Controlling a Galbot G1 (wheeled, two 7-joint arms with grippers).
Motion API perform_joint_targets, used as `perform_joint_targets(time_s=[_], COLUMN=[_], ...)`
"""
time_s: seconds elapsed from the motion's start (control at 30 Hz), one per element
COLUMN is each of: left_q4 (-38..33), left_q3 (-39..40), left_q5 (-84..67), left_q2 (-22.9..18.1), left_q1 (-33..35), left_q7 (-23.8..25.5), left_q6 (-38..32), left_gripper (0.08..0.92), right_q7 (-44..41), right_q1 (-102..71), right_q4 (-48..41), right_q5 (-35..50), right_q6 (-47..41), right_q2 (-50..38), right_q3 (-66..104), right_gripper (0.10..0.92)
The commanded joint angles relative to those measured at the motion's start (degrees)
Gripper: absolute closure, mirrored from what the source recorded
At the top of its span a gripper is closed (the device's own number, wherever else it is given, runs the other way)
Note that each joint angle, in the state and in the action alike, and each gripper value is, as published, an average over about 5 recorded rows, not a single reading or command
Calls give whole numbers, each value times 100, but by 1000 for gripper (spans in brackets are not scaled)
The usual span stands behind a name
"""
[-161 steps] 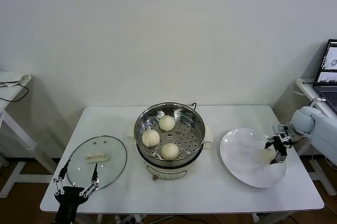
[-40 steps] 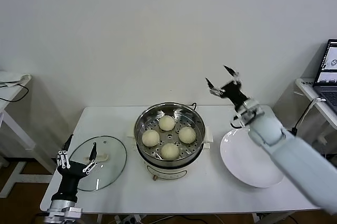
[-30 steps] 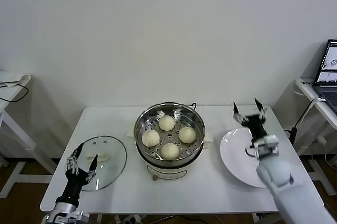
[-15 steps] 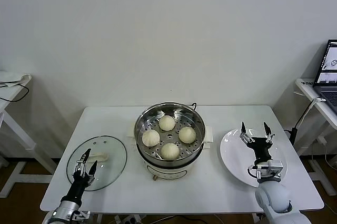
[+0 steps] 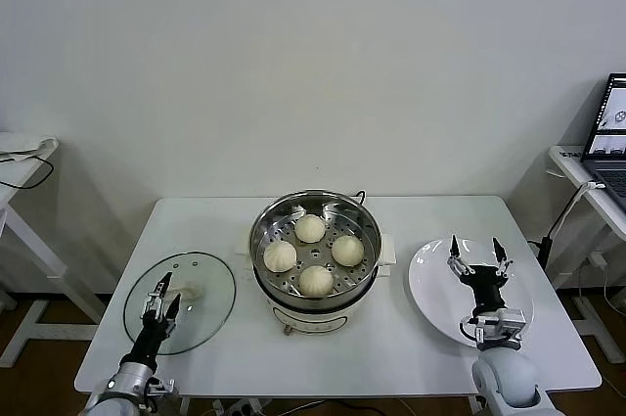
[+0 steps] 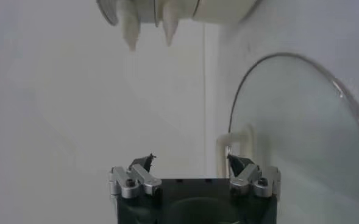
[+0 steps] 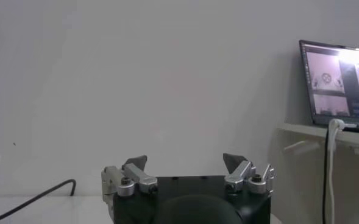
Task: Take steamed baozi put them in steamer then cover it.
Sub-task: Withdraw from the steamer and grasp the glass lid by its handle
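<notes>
Four smooth cream steamed baozi [image 5: 313,254] on perforated tray in shiny steel steamer [image 5: 315,247], desk centre. Glass cover [image 5: 181,300] flat near front-left corner; left gripper [image 5: 160,298] above it, jaws wide. Right gripper [image 5: 477,256] over white plate [image 5: 434,291], right edge, jaws wide, empty. White desk [image 5: 391,349], pale wall.

4 steamed baozi [image 5: 310,228], 1 steamer [image 5: 315,245], 1 cover [image 5: 180,300], 1 plate [image 5: 430,291], 1 laptop [image 5: 611,127].

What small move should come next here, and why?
Probably the left hand should lower onto the lid's handle and close. All four buns already sit in the steamer, the lid lies beside it, and the right hand is open and holds nothing.
</notes>
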Motion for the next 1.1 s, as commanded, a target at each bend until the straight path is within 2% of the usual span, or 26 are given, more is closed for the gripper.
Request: perform_joint_targets(time_s=[0.03,0.67,0.77,1.1], left_q4=[398,757,788,897], left_q3=[40,122,141,175], left_q5=[183,244,238,213], left_q2=[-7,-65,-72,-88], left_q1=[-366,-750,-772,-822], left_q7=[-63,37,96,227], left_q6=[95,248,295,390], left_gripper=[177,180,223,511], right_q7=[5,28,35,49], right_q1=[-43,-62,-50,-16], right_q4=[11,74,104,107], right_q5=[-32,-51,-41,-37], right_q6=[14,40,35,46], right_q2=[53,34,20,45], right_q3=[61,88,92,83], right_gripper=[203,203,203,203])
